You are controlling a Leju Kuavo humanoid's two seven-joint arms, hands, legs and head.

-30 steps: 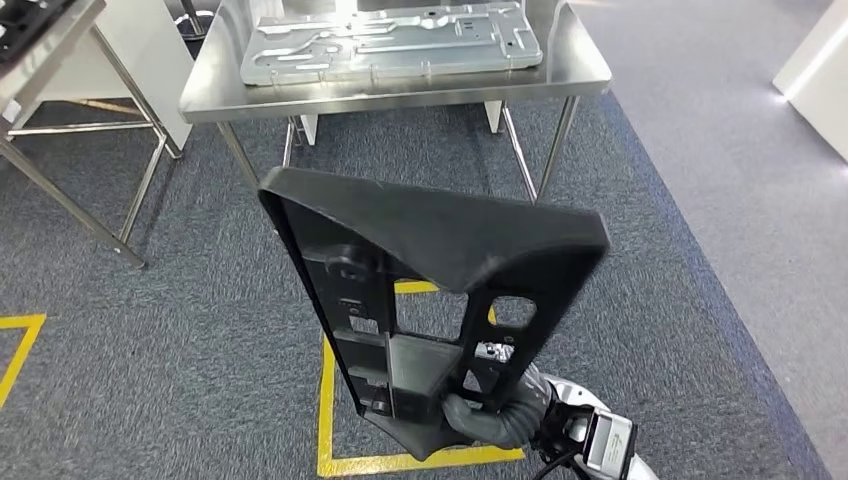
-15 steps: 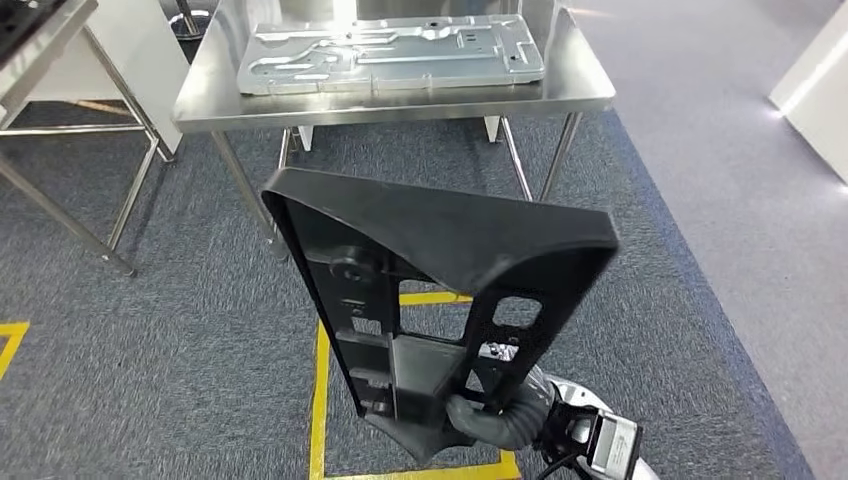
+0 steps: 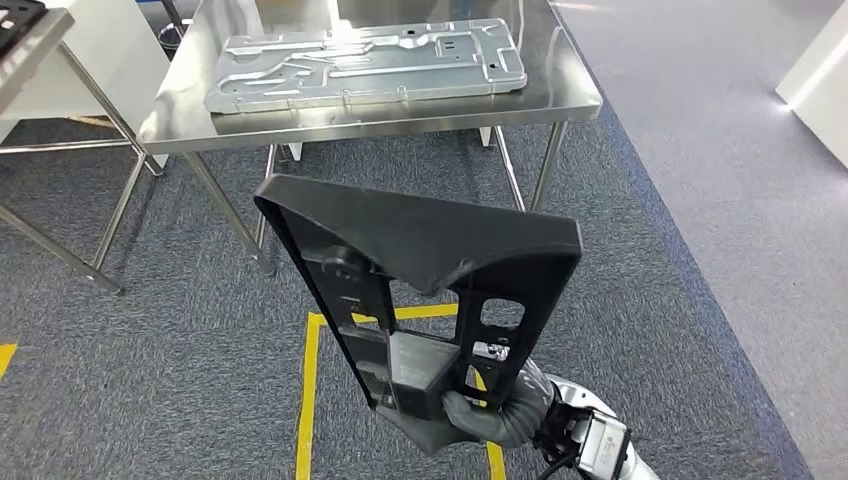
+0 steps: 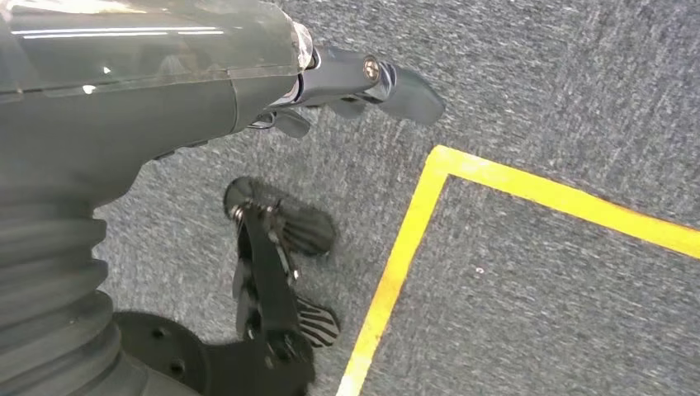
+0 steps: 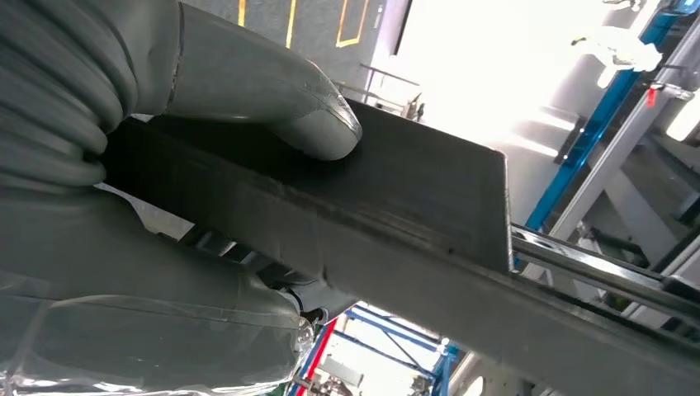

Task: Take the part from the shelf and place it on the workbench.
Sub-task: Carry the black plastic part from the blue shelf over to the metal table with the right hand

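Ahead of us stands the steel workbench (image 3: 560,95); our right hand (image 3: 490,415) clasps the black plastic part (image 3: 420,290) by its lower end, upright, clear of our legs. Our left hand (image 4: 363,82) hangs empty, fingers loose.

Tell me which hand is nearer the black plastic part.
Right. The right hand grips the black plastic part at its lower end, thumb pressed on it. The left hand hangs over the carpet, holding nothing.
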